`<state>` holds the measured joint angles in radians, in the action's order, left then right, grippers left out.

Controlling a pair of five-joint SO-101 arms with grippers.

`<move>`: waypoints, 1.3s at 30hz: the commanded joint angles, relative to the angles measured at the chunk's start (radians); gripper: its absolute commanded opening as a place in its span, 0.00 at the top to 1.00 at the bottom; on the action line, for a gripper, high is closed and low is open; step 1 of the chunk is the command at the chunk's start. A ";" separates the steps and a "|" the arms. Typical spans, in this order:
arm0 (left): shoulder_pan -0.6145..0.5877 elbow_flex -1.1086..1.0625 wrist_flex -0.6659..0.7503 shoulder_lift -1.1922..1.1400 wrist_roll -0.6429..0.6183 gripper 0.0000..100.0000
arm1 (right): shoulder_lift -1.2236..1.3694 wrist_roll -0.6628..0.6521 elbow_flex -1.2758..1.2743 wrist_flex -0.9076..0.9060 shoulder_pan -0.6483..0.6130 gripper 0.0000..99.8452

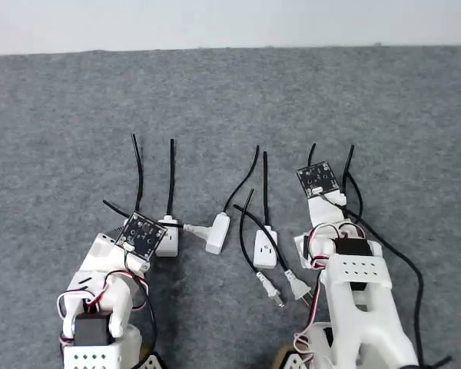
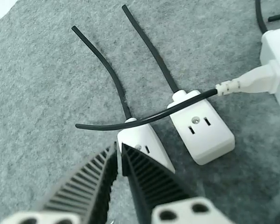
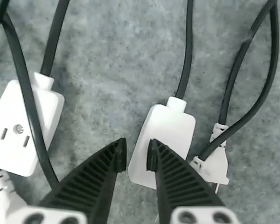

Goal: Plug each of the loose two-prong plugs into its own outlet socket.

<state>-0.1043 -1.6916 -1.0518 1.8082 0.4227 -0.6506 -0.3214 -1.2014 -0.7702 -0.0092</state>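
Loose plug (image 1: 270,287) lies on grey mat (image 1: 215,100) — just beside a white socket (image 1: 265,247).

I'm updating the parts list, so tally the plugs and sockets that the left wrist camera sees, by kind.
Outlet sockets: 3
Two-prong plugs: 1, already in a socket
Total: 4
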 commanded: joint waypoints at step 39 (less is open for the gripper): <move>-0.005 0.008 0.020 0.014 0.008 0.99 | 0.022 -0.206 0.235 -0.203 0.314 0.90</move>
<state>-0.1043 -1.6916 -1.0518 1.8082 0.4227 -0.6291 -0.5102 -0.9712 -0.9743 0.2670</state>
